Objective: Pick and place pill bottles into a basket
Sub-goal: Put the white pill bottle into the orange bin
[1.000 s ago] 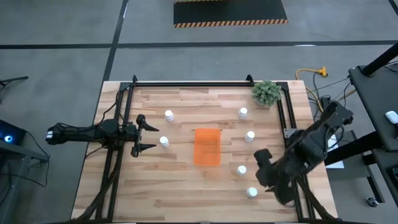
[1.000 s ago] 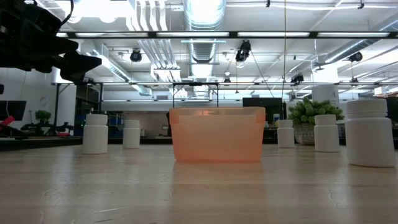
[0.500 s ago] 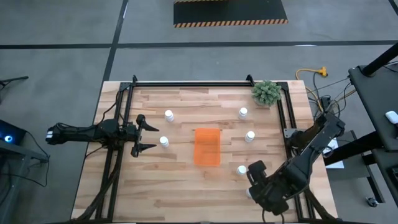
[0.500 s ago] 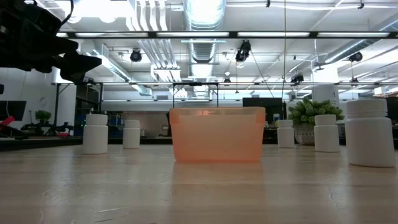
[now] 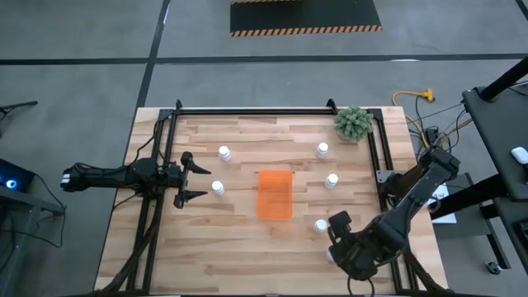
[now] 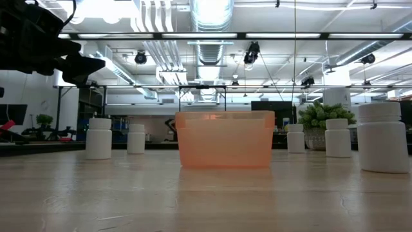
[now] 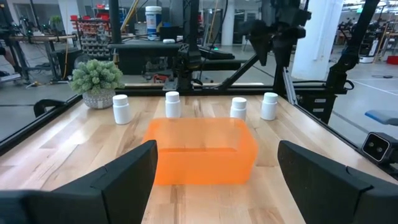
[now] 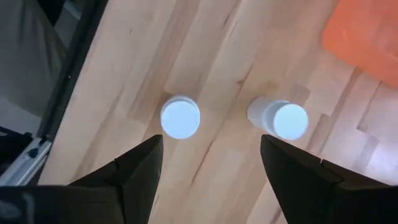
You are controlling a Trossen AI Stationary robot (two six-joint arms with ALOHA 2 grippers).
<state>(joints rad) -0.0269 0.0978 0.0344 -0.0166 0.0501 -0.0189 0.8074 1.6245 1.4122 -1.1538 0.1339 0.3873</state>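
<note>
Since the earlier frame, your right pincer (image 8: 208, 168) has swung over two pill bottles (image 8: 180, 117) beside the basket (image 8: 367, 34), fingers spread and empty; descending between them risks toppling one. Left pincer (image 5: 188, 176) waits open.

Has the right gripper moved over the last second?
Yes. In the high view the right gripper has swung toward the basket's side, now covering the near-right pill bottle.

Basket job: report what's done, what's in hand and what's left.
Done: nothing yet. The orange basket looks empty, and the pill bottles in view all stand on the table.
In hand: the right gripper hangs open above two bottles near the table's right edge, one showing between its fingers, holding nothing. The left gripper waits open at the left side.
Left: every bottle is yet to go in.
</note>
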